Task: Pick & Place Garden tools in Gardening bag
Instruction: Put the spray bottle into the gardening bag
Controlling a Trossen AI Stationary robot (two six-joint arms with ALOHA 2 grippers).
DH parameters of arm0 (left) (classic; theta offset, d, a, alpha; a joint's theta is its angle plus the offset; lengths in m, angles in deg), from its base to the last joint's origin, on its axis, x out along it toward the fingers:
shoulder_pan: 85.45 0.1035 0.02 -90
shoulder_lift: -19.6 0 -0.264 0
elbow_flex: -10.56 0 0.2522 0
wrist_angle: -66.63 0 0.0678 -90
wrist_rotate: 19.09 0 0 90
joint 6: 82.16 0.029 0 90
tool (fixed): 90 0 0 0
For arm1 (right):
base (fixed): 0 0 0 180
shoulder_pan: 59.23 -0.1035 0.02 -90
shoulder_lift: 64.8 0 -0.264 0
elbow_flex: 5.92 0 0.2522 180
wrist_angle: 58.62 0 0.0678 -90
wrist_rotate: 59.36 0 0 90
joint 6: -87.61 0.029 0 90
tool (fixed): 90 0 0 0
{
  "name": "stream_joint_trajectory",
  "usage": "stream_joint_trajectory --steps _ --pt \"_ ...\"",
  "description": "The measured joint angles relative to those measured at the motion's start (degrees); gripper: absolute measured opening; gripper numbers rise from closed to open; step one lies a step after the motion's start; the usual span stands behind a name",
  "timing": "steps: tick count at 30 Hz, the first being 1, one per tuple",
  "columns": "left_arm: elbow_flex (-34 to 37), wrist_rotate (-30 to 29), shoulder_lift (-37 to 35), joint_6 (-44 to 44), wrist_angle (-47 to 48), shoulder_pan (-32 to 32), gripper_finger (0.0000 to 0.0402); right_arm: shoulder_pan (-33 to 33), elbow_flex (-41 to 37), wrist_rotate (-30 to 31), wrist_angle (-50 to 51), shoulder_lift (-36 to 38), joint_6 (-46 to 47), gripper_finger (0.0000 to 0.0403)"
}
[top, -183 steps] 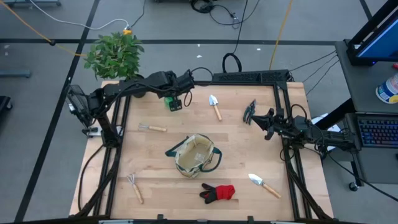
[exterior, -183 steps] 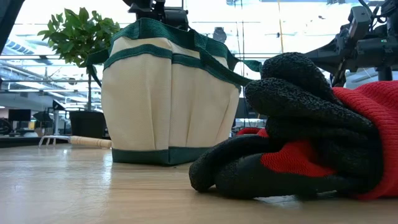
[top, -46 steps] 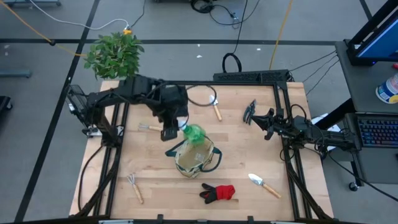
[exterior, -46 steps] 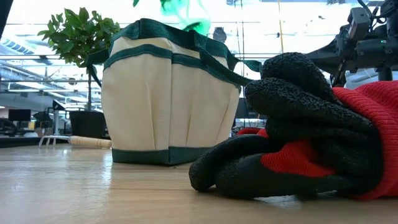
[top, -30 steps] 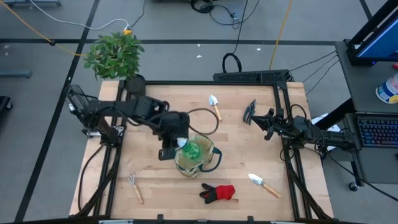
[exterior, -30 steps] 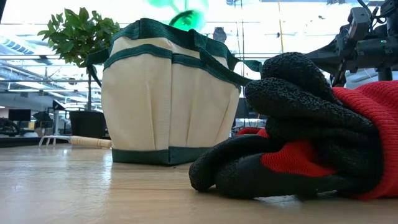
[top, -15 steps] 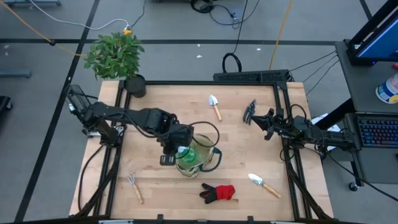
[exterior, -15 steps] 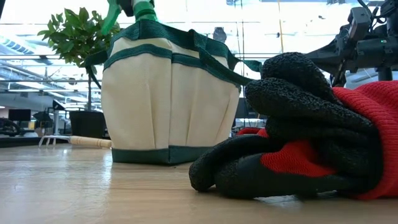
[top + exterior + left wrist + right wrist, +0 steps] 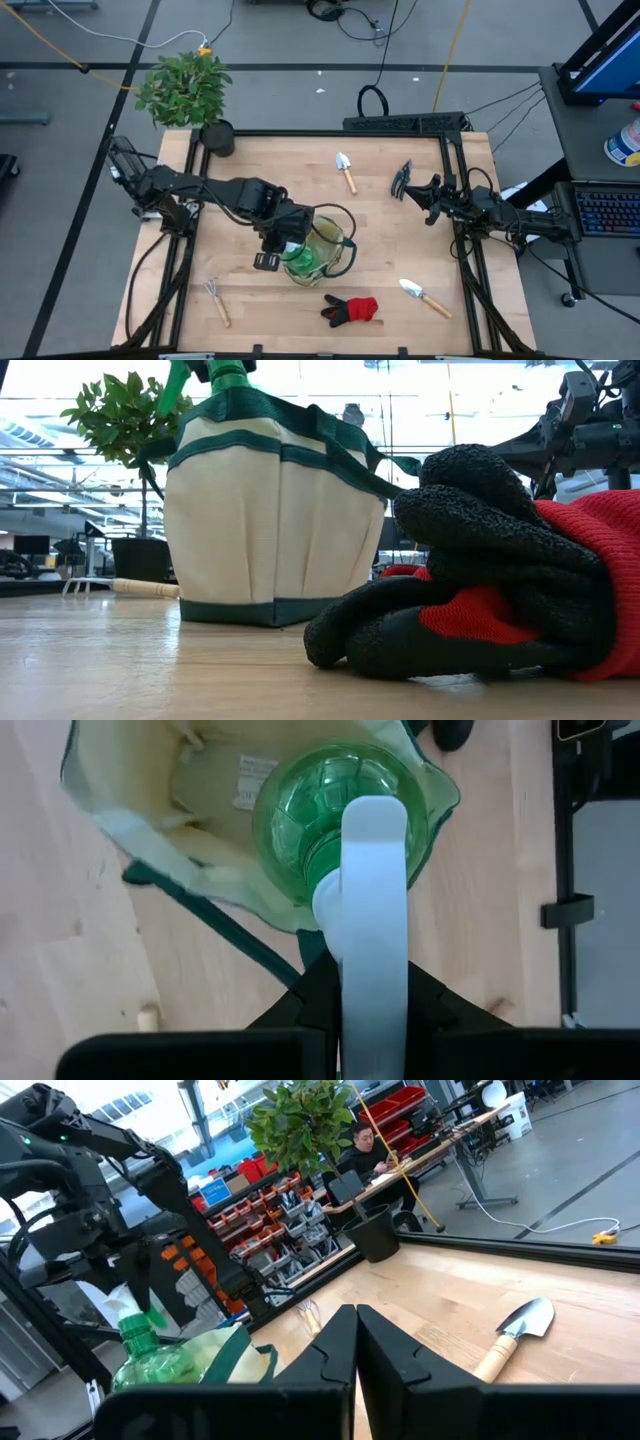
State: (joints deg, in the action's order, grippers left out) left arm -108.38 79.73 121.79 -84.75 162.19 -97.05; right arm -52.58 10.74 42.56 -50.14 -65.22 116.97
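Gloves (image 9: 500, 575), red and black, lie nearest the front edge of the tabletop (image 9: 400, 240), with a rake (image 9: 217, 299) to their left and a trowel (image 9: 424, 297) to their right. Behind them, at mid-tabletop, stands the bag (image 9: 332, 252). The left claw (image 9: 282, 245) is clamped on the white head of the green bottle (image 9: 301, 256), whose body now sits lower inside the bag's mouth than half a second ago; six seconds back the bottle stood at the far side near the plant (image 9: 186, 86). The bag's near wall has shifted slightly. Farther off lie a second trowel (image 9: 346, 171) and the shears (image 9: 402, 177). The right claw (image 9: 418, 195) waits at the right side beside the shears, fingers pressed together, unmoved.
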Motion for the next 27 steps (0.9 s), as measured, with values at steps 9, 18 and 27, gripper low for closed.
stream_joint_trajectory --steps 9,18,27 --pt "0.0 -0.9 3.8 5.2 3.0 0.0 0.0051 0.0 0.0 0.0 0.6 -0.7 1.7 0.0000" --pt "0.0 -1.4 3.6 5.3 3.4 -0.1 0.0051 0.0 0.0 0.0 0.7 -2.4 1.7 0.0000" --pt "0.0 -1.6 3.6 5.1 3.5 -0.4 0.0079 0.0 0.0 0.0 0.7 -3.1 1.7 0.0000"
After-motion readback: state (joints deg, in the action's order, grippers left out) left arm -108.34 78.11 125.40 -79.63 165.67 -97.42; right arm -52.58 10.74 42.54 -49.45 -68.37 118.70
